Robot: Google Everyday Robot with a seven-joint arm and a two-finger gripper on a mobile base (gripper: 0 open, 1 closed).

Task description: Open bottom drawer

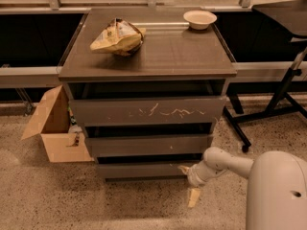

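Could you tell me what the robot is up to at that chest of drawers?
The robot's single arm reaches in from the lower right, low to the floor, and its gripper is at the right end of the bottom drawer, the lowest of three fronts. That drawer does not look pulled out yet. On top of the chest lie a crumpled snack bag and a small bowl, both untouched, and an open cardboard box stands on the floor to the left.
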